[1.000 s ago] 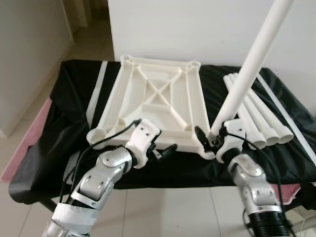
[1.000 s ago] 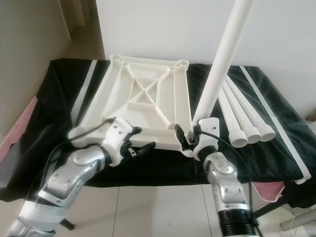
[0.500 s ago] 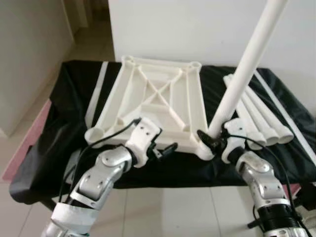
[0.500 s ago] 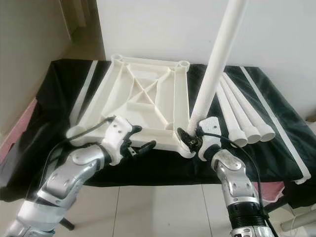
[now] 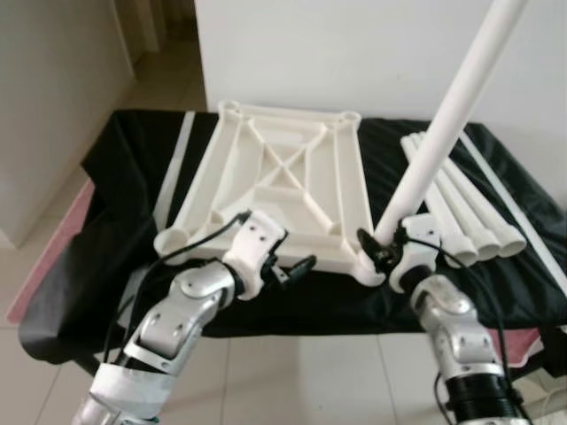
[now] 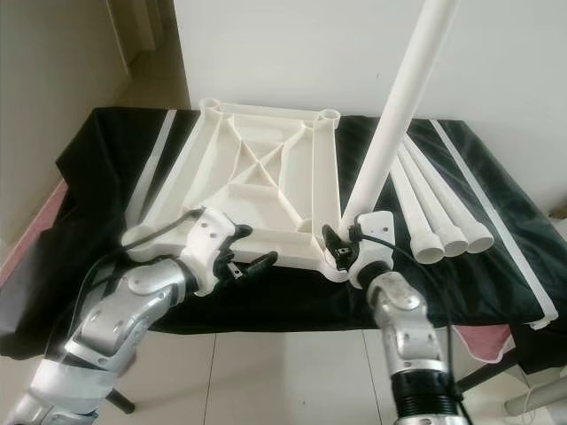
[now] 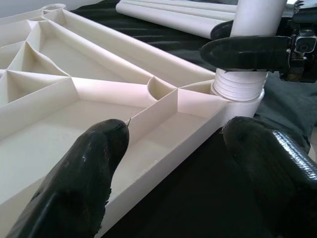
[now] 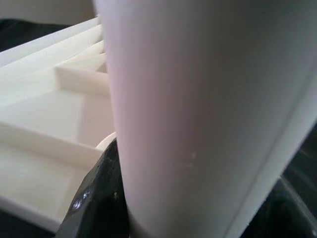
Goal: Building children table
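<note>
No brand, label or writing is legible on any part. The white tabletop is lying underside up on a black cloth. The right gripper is pinching the white leg just above its threaded end, which is sitting in the tabletop's near right corner socket; the leg is rising from the gripper, tilted up and to the right. Three spare legs are lying on the cloth just beyond and to the right of this gripper. The left gripper is hovering at the tabletop's near edge, its fingers spread, one over the ribbed underside and one over the cloth, gripping nothing. Compared with half a second earlier, the leg is leaning slightly more to the right, and the right gripper has shifted marginally; the left gripper is remaining in place.
</note>
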Controlling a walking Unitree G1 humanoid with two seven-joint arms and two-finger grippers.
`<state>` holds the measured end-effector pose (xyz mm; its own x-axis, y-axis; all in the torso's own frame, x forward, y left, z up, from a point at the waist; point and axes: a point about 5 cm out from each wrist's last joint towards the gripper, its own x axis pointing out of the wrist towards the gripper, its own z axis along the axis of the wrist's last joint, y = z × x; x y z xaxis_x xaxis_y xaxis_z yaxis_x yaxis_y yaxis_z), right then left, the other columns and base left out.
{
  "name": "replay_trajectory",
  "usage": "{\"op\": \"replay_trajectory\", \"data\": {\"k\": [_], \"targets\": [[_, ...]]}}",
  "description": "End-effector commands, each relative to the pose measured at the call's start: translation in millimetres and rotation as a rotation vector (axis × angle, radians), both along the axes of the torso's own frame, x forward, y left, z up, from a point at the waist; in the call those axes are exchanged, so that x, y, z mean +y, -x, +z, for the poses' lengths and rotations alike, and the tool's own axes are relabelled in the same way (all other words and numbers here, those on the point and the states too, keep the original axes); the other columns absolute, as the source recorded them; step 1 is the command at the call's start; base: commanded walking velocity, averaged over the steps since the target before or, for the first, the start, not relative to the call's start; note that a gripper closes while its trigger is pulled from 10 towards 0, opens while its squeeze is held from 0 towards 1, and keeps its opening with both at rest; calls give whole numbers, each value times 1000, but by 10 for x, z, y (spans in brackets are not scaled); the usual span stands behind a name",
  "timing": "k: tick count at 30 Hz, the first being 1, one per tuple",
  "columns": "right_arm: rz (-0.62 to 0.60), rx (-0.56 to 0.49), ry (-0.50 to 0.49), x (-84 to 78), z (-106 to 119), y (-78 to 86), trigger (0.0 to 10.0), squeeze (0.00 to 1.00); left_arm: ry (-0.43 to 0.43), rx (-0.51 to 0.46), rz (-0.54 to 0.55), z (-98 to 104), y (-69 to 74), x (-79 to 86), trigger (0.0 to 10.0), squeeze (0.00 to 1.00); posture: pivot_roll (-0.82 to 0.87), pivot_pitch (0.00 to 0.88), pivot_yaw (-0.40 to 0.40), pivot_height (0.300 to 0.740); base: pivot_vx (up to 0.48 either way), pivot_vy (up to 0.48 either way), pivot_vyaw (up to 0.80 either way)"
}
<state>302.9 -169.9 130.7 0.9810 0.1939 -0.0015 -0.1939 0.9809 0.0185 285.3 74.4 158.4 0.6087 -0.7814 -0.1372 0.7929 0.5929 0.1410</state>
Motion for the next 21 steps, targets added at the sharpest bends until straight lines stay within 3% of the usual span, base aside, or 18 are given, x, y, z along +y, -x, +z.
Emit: {"op": "replay_trajectory", "data": {"k": [1,4,9,11,12,13,14,16,17,21], "targets": [[-68,57,-12,-3,-118,27,0,0,-6,11,-43,11,-13,11,10000,0,-9,13,-20,740,0,0,0],[-238,73,-63,52,-175,33,0,0,2,18,-20,-6,-64,46,10000,0,-15,20,-17,740,0,0,0],[-399,100,-125,115,-208,90,0,0,-4,13,-1,-3,-96,100,10000,0,-13,21,-19,740,0,0,0],[-399,100,-125,115,-208,90,0,0,-4,13,-1,-3,-96,100,10000,0,-13,21,-19,740,0,0,0],[-388,89,-156,222,-187,113,0,0,-6,10,9,-2,-107,121,10000,0,-16,21,-12,740,0,0,0],[-388,89,-156,222,-187,113,0,0,-6,10,9,-2,-107,121,10000,0,-16,21,-12,740,0,0,0],[-359,75,-165,276,-163,116,2941,0,-6,9,11,0,-111,125,10000,0,-17,22,-12,740,0,0,0],[-340,65,-170,311,-147,118,2941,0,-6,8,12,2,-114,127,10000,0,-17,22,-12,740,0,0,0],[-341,54,-157,309,-132,118,10000,0,-7,6,11,3,-119,131,10000,0,-20,22,-11,740,0,0,0],[-371,32,-126,192,-135,130,10000,0,-12,-7,21,22,-153,159,10000,0,-18,21,-10,740,0,0,0]]}}
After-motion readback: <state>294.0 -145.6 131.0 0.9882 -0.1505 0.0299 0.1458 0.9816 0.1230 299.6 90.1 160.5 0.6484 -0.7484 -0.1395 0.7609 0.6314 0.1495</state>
